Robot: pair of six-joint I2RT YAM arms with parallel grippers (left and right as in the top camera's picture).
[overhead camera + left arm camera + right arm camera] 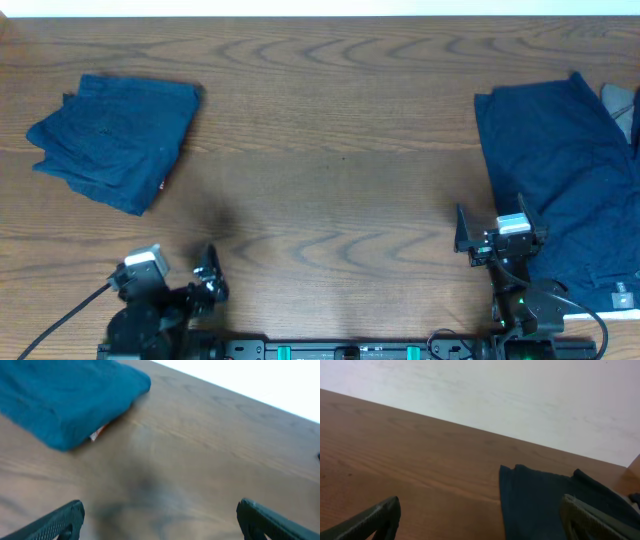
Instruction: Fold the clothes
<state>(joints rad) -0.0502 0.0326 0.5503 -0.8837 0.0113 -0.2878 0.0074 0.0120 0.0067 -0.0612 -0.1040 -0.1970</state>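
Fingers [377, 520] of the right gripper [493, 215] stand wide apart, clamped on nothing. Those of the left gripper [160, 506] are likewise spread and empty.

Of the clothes, one dark navy garment [560, 180] lies spread and unfolded at the table's right side, with the right gripper at its left edge. A second garment [112, 140] sits folded in a compact stack at far left, apart from the left gripper.

Judgement: the step in hand is the left arm's return to its rest pose, while the right arm stays still. To fold the unfolded piece well afterwards, the right gripper should come down on a hem corner rather than mid-panel. The left arm must cross the bare table [330, 190] to take a matching corner, so the fold lifts evenly. The limp cloth will likely sag and drag if raised from one point.

A small grey item [620, 100] lies at the garment's far corner; what it is cannot be told.
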